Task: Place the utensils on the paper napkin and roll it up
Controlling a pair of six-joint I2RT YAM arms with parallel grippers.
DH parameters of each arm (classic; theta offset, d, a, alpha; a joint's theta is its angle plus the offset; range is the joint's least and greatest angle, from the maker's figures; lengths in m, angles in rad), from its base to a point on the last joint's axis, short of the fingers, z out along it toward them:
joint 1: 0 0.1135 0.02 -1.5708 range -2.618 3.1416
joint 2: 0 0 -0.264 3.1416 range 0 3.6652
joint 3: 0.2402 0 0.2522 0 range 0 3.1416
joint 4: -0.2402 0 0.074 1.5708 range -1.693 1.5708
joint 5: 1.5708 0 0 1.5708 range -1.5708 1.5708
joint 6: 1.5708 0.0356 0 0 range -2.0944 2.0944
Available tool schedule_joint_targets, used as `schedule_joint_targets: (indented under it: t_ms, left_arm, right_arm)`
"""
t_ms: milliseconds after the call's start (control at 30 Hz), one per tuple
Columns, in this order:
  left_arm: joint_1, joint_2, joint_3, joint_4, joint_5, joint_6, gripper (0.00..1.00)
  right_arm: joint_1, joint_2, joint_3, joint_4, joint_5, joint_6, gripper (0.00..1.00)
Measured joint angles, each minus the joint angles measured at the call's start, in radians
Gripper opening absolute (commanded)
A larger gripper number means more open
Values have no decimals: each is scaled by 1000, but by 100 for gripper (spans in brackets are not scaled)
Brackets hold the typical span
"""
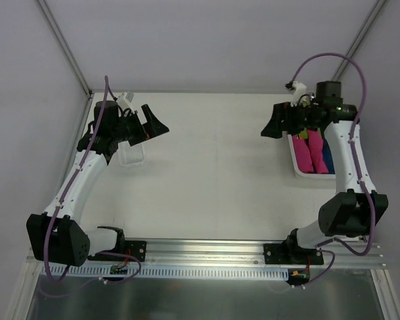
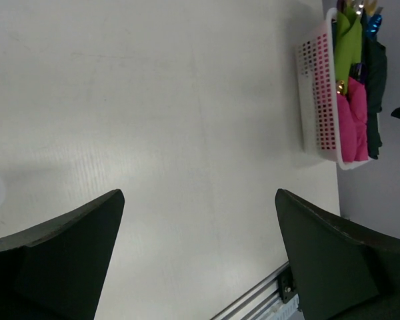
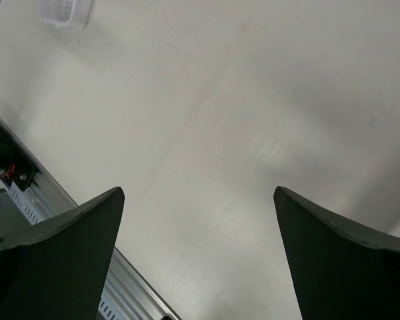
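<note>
Bench (image 1: 213,173): no flat napkin or loose utensils on it. White basket (image 1: 295,168), right side, holds rolled bundles. Left hand (image 2: 200,200) and right hand (image 3: 199,197) are both wide open and empty. Pink napkin roll (image 2: 352,127) lies in the basket; utensils unseen, presumably inside. Task looks finished.
</note>
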Motion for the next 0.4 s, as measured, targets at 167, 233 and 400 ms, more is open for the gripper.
schedule_joint_targets:
  t_ms: [167,233,400]
  left_arm:
    - [10,3,8,-82,-18,76,99]
    - [10,-3,-1,-96,-35,95,99]
    - [10,-30,-65,-122,-63,118,99]
  right_arm:
    - [251,-72,-232,188,76,106,99]
    - [327,-87,-322,257,107,134,99]
    - [427,-109,-462,355,175,166,99]
